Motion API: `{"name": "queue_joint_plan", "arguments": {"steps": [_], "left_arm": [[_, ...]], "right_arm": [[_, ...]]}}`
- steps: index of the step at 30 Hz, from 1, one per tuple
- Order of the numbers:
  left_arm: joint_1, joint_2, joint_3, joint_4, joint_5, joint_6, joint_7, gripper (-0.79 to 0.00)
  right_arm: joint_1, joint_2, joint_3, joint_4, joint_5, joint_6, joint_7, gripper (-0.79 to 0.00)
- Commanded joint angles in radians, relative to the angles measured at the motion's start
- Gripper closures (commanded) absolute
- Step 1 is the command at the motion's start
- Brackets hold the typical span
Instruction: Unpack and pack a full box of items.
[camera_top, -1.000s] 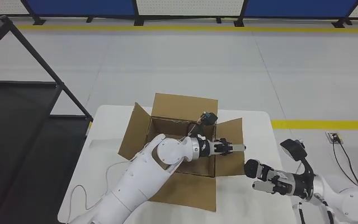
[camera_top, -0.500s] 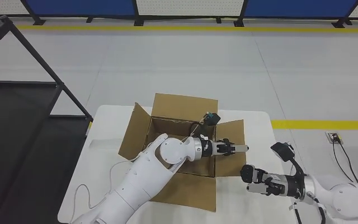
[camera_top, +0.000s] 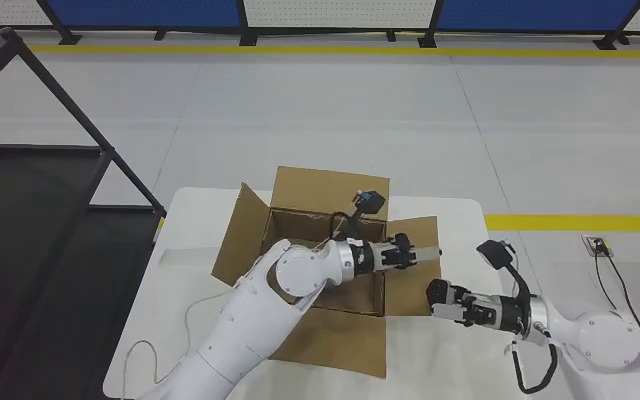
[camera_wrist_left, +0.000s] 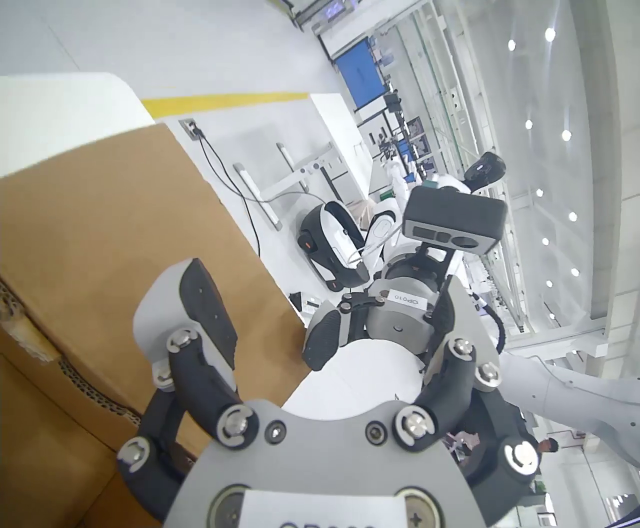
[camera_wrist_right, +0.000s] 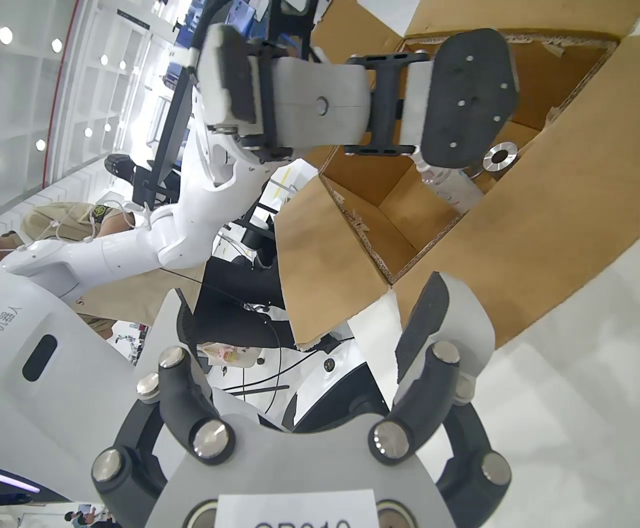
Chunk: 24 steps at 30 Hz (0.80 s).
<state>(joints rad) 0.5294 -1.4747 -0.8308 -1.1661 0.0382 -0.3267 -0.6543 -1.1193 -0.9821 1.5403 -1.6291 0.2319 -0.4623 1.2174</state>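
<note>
An open cardboard box (camera_top: 325, 205) stands on the white table (camera_top: 190, 240), all its flaps folded outward. My left arm lies across the box, and the left gripper (camera_top: 425, 254) (camera_wrist_left: 322, 280) hangs open and empty over the right flap (camera_top: 412, 262) (camera_wrist_left: 100, 225). My right gripper (camera_top: 438, 298) (camera_wrist_right: 310, 300) is low over the table just beyond that flap's front corner, open and holding nothing. In the right wrist view, the left gripper (camera_wrist_right: 350, 85) spreads its pads (camera_wrist_right: 470, 95) above the box interior, where a clear bottle (camera_wrist_right: 445, 187) lies by a metal cap (camera_wrist_right: 500, 156).
A black rack (camera_top: 50, 250) stands at the table's left side. Bare table (camera_top: 440, 360) lies in front of the right flap. The front flap (camera_top: 330, 345) reaches toward the table's near edge.
My right gripper has moved left across the table, closer to the box's right flap. The left gripper has stayed over that flap, shifting only slightly.
</note>
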Motion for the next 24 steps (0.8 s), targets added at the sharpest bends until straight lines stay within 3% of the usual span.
{"name": "queue_joint_plan", "arguments": {"steps": [1,4,8,16,24], "left_arm": [[0.048,0.025,-0.074,-0.07,0.035,0.0,0.02,-0.785],[0.141,0.065,-0.193,-0.199,0.144,0.01,0.057,-0.785],[0.296,0.108,-0.361,-0.391,0.172,0.031,0.069,-0.785],[0.541,0.149,-0.588,-0.668,0.144,0.036,0.103,-0.785],[0.541,0.149,-0.588,-0.668,0.144,0.036,0.103,-0.785]], "right_arm": [[0.01,0.001,-0.005,0.014,-0.005,0.006,-0.007,-0.785],[0.022,0.004,-0.01,0.037,-0.008,0.017,-0.014,-0.785],[0.039,0.007,-0.013,0.072,-0.014,0.036,-0.021,-0.785],[0.082,0.012,-0.051,0.123,-0.038,0.089,0.004,-0.785],[0.082,0.012,-0.051,0.123,-0.038,0.089,0.004,-0.785]]}}
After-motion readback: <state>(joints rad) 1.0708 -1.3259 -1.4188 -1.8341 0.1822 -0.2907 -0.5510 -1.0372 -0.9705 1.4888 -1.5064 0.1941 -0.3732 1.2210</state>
